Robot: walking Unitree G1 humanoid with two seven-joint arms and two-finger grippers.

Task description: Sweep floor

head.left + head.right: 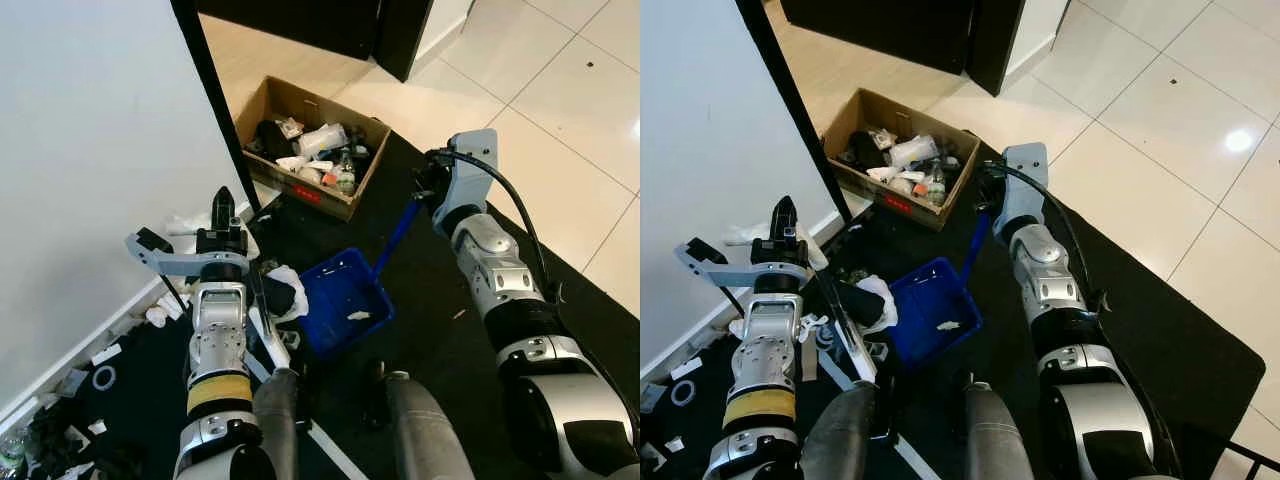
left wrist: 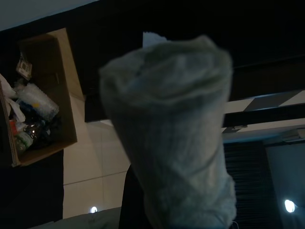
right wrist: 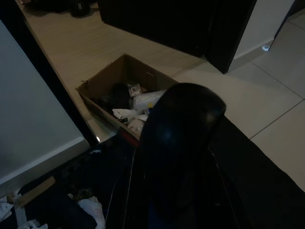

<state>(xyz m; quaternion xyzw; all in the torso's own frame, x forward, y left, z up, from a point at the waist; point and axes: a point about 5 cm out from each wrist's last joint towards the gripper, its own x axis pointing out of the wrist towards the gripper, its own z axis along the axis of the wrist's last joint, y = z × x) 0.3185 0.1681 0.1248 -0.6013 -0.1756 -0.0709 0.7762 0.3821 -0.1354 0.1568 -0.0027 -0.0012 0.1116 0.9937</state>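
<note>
My right gripper [image 1: 428, 188] is shut on the top of the blue dustpan's long handle [image 1: 397, 235], whose dark rounded end [image 3: 181, 143] shows in the right wrist view. The blue dustpan [image 1: 335, 285] rests on the black mat with a white scrap [image 1: 358, 315] inside it. My left gripper [image 1: 222, 208] points forward beside the white wall, shut on a pale wrapped broom handle [image 2: 167, 138]. A black-and-white stick [image 1: 270, 325] slants down from that arm toward my legs. White and black rubbish [image 1: 285, 290] lies at the dustpan's left edge.
An open cardboard box [image 1: 300, 190] full of rubbish stands just beyond the dustpan. The white wall [image 1: 90, 150] with a black edge post closes the left side. Small litter [image 1: 100, 375] lies along the wall's foot. The black mat [image 1: 440, 300] gives way to pale tiles [image 1: 570, 110] on the right.
</note>
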